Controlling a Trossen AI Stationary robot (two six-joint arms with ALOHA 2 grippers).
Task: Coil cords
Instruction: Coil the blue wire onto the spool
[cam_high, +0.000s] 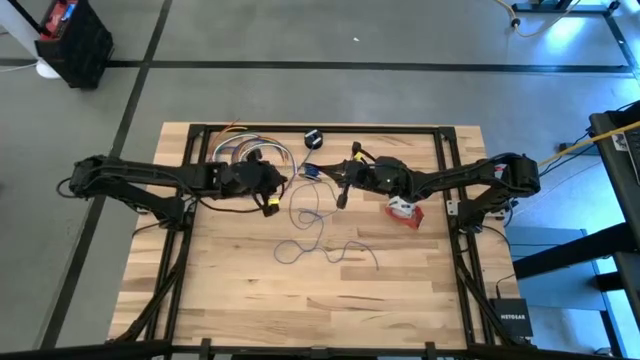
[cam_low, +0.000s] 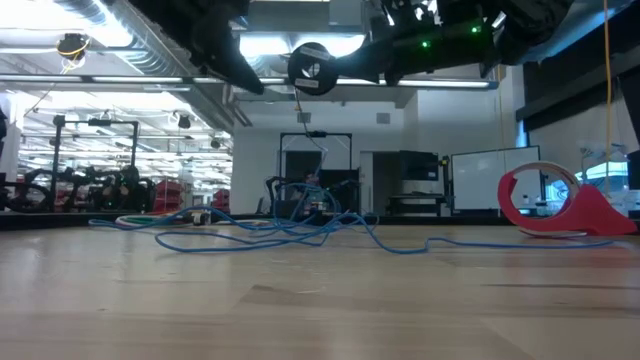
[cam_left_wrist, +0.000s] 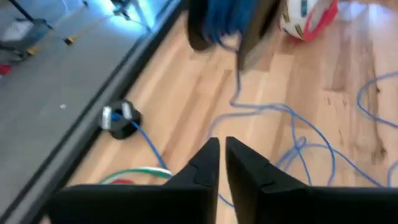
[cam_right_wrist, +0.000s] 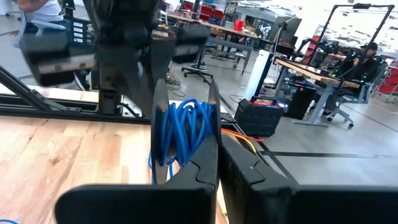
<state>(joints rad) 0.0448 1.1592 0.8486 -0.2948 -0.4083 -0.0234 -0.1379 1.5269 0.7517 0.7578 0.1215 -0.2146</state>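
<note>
A thin blue cord (cam_high: 320, 235) lies in loose slack loops on the wooden table. One end runs to a small black round puck (cam_left_wrist: 121, 117), which lies by the table's far edge (cam_high: 314, 137). Part of the cord is wound on a black spool, held above the table in my shut right gripper (cam_right_wrist: 217, 149), which reaches in from the right (cam_high: 330, 175). My left gripper (cam_left_wrist: 222, 155) hovers left of the spool (cam_high: 275, 200), shut, with nothing between its fingers. A bundle of coloured cords (cam_high: 245, 150) lies at the far left. My right gripper holds the black spool of blue cord with its fingers, which lie about level and come from the table's right. Exactly how the spool sits between the fingers does not show. The spool is lifted clear, and a slack strand (cam_left_wrist: 236, 81) hangs from it to the table.
A red tape dispenser (cam_high: 405, 212) stands on the table under my right arm, also in the low view (cam_low: 555, 205). The black frame rail (cam_high: 400, 128) runs along the far edge. Bare wood lies toward the near edge (cam_high: 320, 310).
</note>
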